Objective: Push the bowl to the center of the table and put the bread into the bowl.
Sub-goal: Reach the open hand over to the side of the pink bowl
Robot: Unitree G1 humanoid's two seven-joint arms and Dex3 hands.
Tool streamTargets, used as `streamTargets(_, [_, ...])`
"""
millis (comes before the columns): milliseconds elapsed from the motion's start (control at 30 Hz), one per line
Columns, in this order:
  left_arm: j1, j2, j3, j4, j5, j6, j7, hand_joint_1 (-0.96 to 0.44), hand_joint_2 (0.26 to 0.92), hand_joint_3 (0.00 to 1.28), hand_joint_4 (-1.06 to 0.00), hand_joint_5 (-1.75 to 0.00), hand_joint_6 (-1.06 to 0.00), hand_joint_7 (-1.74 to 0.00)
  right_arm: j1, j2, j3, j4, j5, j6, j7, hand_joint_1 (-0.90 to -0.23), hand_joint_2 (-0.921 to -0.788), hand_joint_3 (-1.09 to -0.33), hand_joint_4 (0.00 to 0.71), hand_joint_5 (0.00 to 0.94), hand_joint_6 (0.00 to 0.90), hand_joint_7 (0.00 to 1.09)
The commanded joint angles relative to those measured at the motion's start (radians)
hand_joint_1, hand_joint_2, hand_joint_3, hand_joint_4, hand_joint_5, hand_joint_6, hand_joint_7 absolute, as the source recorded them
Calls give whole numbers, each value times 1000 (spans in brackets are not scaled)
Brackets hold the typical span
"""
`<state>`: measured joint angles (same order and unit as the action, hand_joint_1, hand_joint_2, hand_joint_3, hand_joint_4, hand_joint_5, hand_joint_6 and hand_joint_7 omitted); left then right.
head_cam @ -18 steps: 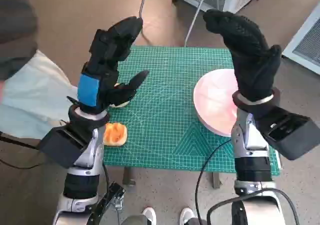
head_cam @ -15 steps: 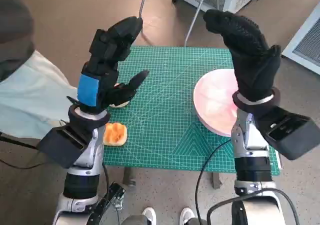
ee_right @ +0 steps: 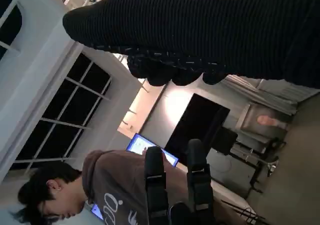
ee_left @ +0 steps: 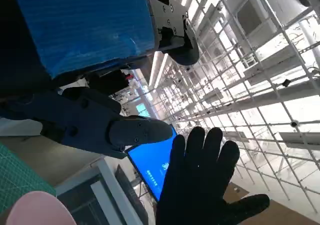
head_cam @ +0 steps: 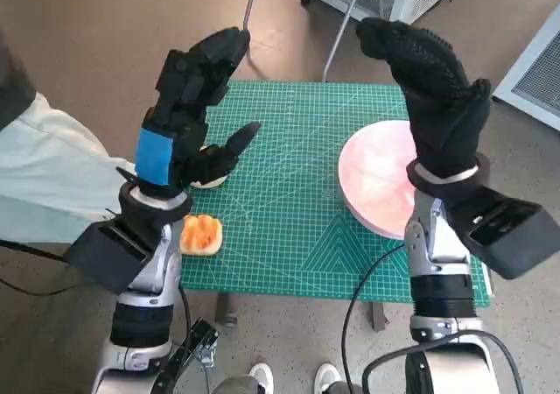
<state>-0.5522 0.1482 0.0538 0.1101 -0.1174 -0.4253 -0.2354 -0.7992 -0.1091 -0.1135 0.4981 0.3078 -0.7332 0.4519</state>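
Bowl (head_cam: 378, 177): round, smooth pink, shallow, at 3 o'clock on the gridded green mat (head_cam: 289, 201) on the desk. Bread (head_cam: 201, 234): flat, orange-topped, at 8 o'clock, long axis indeterminate. Left hand (head_cam: 179, 127) and right hand (head_cam: 437, 92) were raised, fingers spread, holding nothing.

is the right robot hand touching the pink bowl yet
Apart. The head view shows the right robot hand raised with fingers spread, well above the table, while the pink bowl sits on the green mat beneath its wrist.
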Motion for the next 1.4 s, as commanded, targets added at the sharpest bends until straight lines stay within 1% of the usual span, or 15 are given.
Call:
streamTargets(33, [-11, 3, -3, -2, 6, -3, -2, -398, 921, 311, -340, -2, -120, -689, 16, 1, -4, 11, -13, -1, -3, -612, -921, -768, 305, 6, -1, 820])
streamTargets(233, [-5, 3, -3, -10, 4, 0, -3, -400, 921, 311, -340, -2, -122, -694, 30, -16, -18, 19, -7, -12, 4, -613, -921, -765, 300, 3, -1, 811])
streamTargets(300, [4, 4, -1, -10, 0, -4, -5, -401, 921, 310, -341, -2, -121, -696, 44, -56, -57, 66, 19, -42, 29, -621, -921, -757, 287, 1, -1, 778])
streamTargets(367, [11, 5, 1, -8, -2, -9, -7, -403, 921, 309, -341, -2, -121, -696, 48, -83, -88, 111, 31, -66, 41, -624, -921, -756, 278, 1, -1, 760])
streamTargets(433, [15, 4, 1, -6, -3, -13, -8, -403, 921, 308, -341, -2, -120, -695, 48, -103, -115, 154, 21, -93, 26, -627, -921, -757, 273, 1, -1, 748])
streamTargets(500, [19, 3, 1, -4, -4, -17, -8, -400, 921, 305, -341, -2, -118, -691, 51, -118, -137, 192, 2, -119, -1, -628, -921, -763, 270, 0, -1, 736])
streamTargets(567, [23, 1, 1, -1, -4, -22, -8, -397, 921, 303, -341, -2, -118, -687, 56, -134, -156, 225, -23, -139, -35, -629, -921, -771, 268, 0, -1, 731])
streamTargets(667, [29, -1, 2, 3, -5, -29, -8, -396, 921, 301, -341, -2, -118, -683, 71, -165, -183, 288, -74, -172, -106, -621, -921, -787, 266, 0, -1, 731])
streamTargets(733, [33, -2, 2, 3, -5, -32, -7, -396, 921, 300, -342, -2, -119, -680, 76, -183, -195, 331, -103, -193, -145, -615, -921, -797, 266, 0, -1, 731])
streamTargets(833, [39, -3, 3, 4, -4, -38, -6, -396, 921, 299, -342, -2, -120, -674, 83, -216, -212, 422, -138, -214, -206, -605, -921, -819, 267, 1, -1, 730])
streamTargets(900, [43, -4, 4, 7, -4, -41, -5, -396, 921, 299, -342, -2, -120, -670, 85, -233, -221, 481, -155, -221, -241, -591, -921, -831, 267, 1, -1, 728])
streamTargets(1067, [47, -9, 3, 10, 2, -46, 3, -388, 921, 300, -340, -1, -125, -656, 90, -256, -227, 593, -180, -220, -304, -562, -921, -846, 269, 2, -1, 720])
streamTargets(1200, [50, -10, 3, 11, 7, -49, 8, -386, 921, 301, -337, 0, -128, -647, 97, -252, -230, 657, -170, -201, -314, -565, -921, -852, 273, 4, -1, 720])
streamTargets(1267, [51, -10, 3, 11, 9, -50, 11, -385, 921, 302, -335, 0, -129, -642, 101, -248, -228, 684, -171, -192, -318, -571, -921, -851, 275, 5, -1, 718])
streamTargets(1400, [54, -8, 5, 11, 9, -51, 13, -386, 921, 303, -332, 0, -132, -635, 111, -233, -219, 724, -185, -169, -342, -569, -921, -851, 272, 3, -1, 712])
